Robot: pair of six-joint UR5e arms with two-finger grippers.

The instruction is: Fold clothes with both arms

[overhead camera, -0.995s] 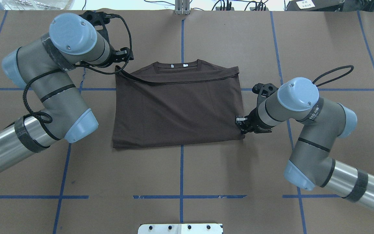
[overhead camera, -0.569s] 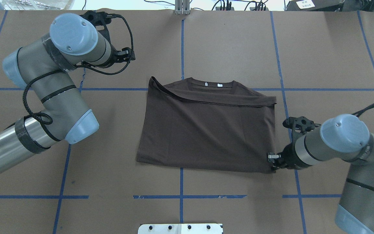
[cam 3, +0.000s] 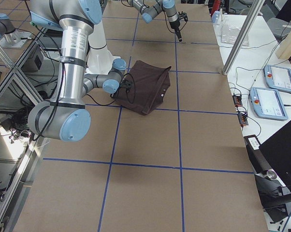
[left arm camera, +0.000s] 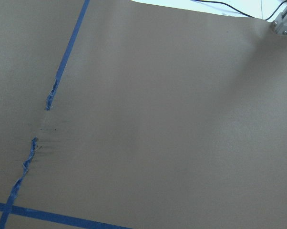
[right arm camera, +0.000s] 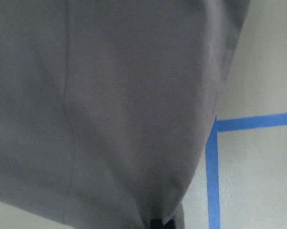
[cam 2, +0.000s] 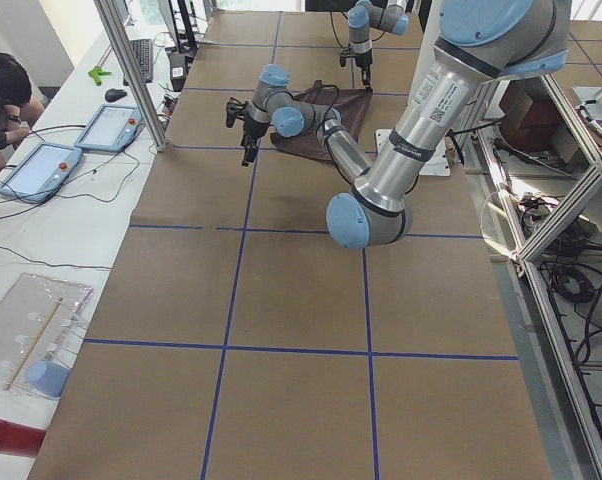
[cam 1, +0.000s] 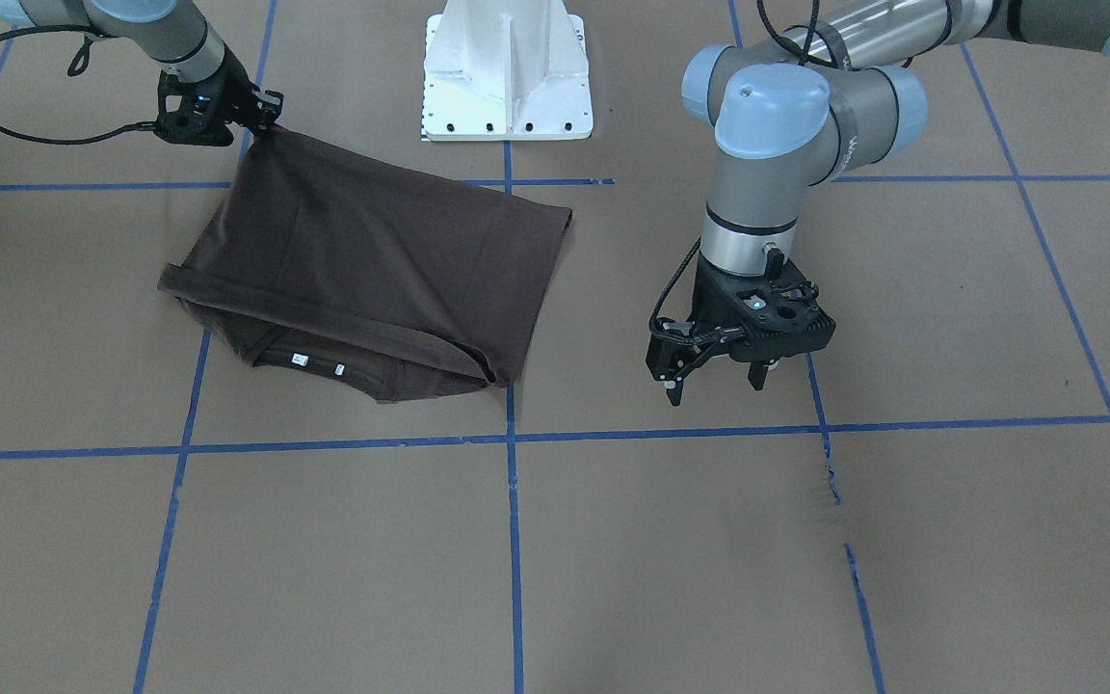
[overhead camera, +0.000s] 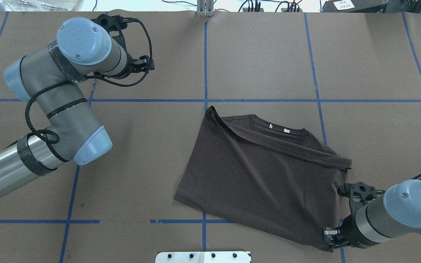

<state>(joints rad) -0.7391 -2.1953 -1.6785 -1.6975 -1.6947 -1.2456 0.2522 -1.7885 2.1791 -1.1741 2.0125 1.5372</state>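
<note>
Jaws on right arm [overhead camera: 397,219] pinching shirt [overhead camera: 269,175] corner; jaws on left arm [cam 1: 757,212] spread, hanging above tabletop [overhead camera: 269,54], apart from shirt.

T-shirt [cam 1: 362,260] corner seemingly hides fingertips of the right end effector [cam 1: 266,114].

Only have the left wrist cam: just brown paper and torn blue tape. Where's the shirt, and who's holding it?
Observer: The T-shirt lies folded on the robot's right half of the table; the right gripper is shut on its near right corner.
Operator: Left gripper holding anything?
Observer: No. The left gripper is open and empty, over bare table, apart from the shirt.
Operator: Collar orientation?
Observer: The collar, with two white tags, is on the side away from the robot.
</note>
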